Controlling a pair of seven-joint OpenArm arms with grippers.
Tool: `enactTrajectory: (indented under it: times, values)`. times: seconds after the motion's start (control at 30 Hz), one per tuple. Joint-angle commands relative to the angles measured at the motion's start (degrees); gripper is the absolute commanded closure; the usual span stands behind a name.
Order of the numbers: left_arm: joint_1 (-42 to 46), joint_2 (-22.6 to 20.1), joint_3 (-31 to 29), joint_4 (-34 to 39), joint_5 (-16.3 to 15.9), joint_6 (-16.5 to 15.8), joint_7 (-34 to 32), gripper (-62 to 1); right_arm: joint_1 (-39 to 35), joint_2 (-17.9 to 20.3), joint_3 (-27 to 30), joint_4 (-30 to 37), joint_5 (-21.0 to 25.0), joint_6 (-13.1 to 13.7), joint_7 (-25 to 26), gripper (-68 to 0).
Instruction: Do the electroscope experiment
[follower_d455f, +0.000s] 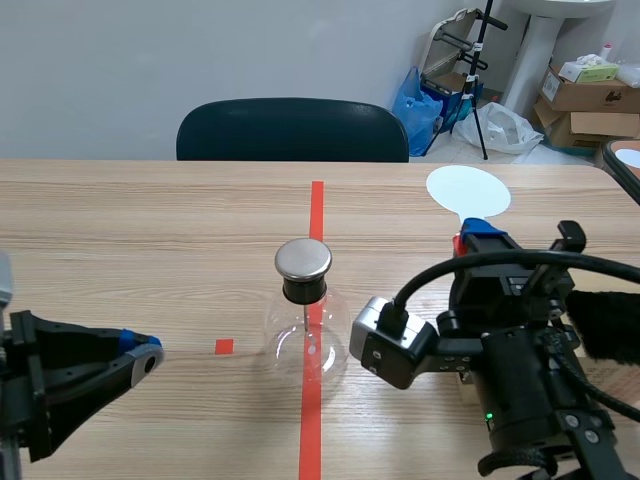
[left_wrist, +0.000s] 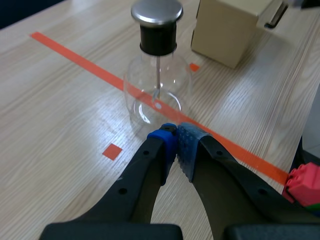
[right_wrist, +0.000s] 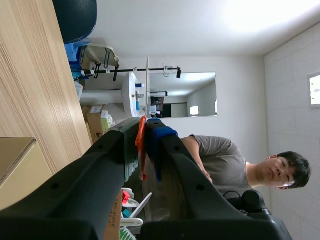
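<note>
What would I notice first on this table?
A glass flask with a shiny metal cap stands in the middle of the table, right on the red tape line. To its right, the right gripper is shut on a white round paddle. The left gripper, shut on nothing, points at the flask from close by.

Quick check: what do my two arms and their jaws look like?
Both are black, with thick tapered jaws tipped by blue dotted pads. The left gripper shows no cables. The right arm carries a silver-grey camera box, looping black cables and a small green light.
</note>
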Motion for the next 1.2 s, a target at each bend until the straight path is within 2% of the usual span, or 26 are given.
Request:
enactTrajectory:
  times: [0.0, 0.1, 0.23, 0.43, 0.7, 0.93, 1.17]
  values:
    - [-3.37, 0.15, 2.73, -0.87, 0.37, -0.33, -2.38, -3.2, 0.85, 0.28, -0.17, -0.72, -0.06, -0.68, -0.42, -1.3]
    - [-9.49, 0.52, 9.46, -6.1, 0.44, -0.33, -4.74, -3.2, 1.49, 0.28, -0.94, -2.25, -0.06, -0.7, -0.42, -1.3]
    - [-17.22, 3.39, 16.81, -12.7, 0.46, -0.31, -5.27, -3.2, 1.79, 0.26, -1.66, -2.82, -0.06, -0.94, -0.44, -1.3]
    - [-25.57, 8.5, 23.12, -21.97, 0.48, -0.31, -5.33, -3.2, 1.79, 0.26, -1.7, -2.84, -0.06, -0.96, -0.44, -1.3]
    - [-31.17, 13.46, 25.86, -29.57, 0.52, -0.31, -5.46, -3.2, 1.79, 0.28, -1.7, -2.84, -0.06, -0.94, -0.42, -1.3]
    - [-31.34, 15.02, 25.86, -29.75, 2.23, -0.31, -5.46, -3.2, 1.81, 0.28, -1.7, -2.84, -0.06, -0.92, -0.39, -1.3]
    - [-31.36, 15.58, 25.86, -29.75, 2.21, 0.13, -5.49, -3.2, 1.81, 0.28, -1.7, -2.84, -0.06, -0.92, -0.39, -1.3]
